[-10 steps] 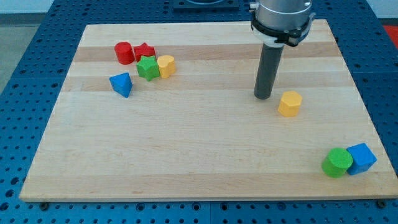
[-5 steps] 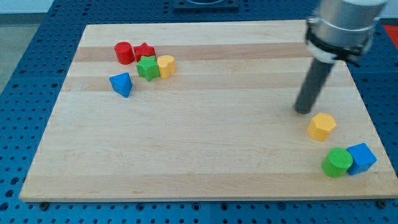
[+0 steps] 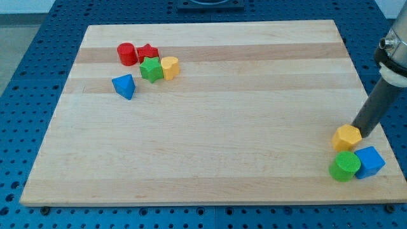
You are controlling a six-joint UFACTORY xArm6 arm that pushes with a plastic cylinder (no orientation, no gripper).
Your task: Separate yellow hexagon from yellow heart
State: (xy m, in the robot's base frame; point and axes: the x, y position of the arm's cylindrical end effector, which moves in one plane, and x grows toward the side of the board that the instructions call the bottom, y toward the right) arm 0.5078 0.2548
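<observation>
The yellow hexagon sits near the board's right edge, low in the view, just above the green cylinder and blue cube. My tip rests right beside the hexagon, at its upper right. The yellow heart lies far away at the upper left, touching the green star.
A red cylinder and red star sit just above the green star. A blue triangular block lies below them. The wooden board rests on a blue perforated table; its right edge is close to my tip.
My tip swept from the board's upper middle to the lower right, pushing the yellow hexagon right and down until it reached the green cylinder and blue cube.
</observation>
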